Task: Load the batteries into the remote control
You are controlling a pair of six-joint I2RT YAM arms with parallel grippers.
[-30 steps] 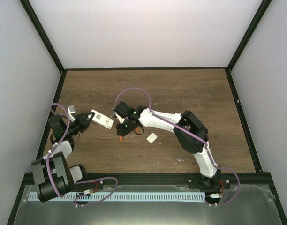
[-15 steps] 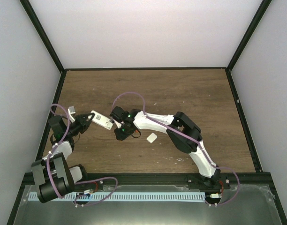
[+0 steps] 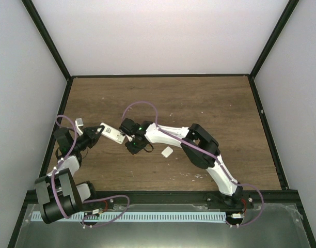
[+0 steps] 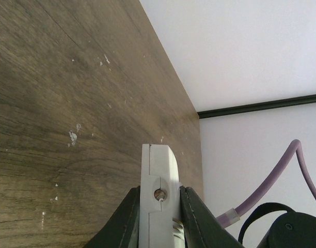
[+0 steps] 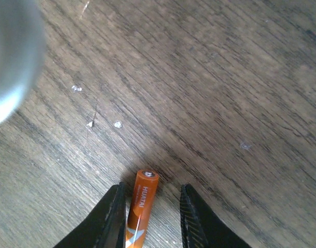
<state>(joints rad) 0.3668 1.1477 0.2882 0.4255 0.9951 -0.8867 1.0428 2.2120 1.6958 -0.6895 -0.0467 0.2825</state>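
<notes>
Orange battery point(image 5: 140, 206) upright between the right tool's point(image 5: 150, 217) dark fingers point(image 5: 112, 217), above speckled wooden table point(image 5: 225, 93).

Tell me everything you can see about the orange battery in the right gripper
The battery is a small orange cylinder with white lettering along its side and a small metal tip facing toward the wrist camera. It sits between the fingers of the right gripper, nearer one finger, above the wooden table. Its lower end is cut off by the frame, and firm contact isn't clear.
</notes>
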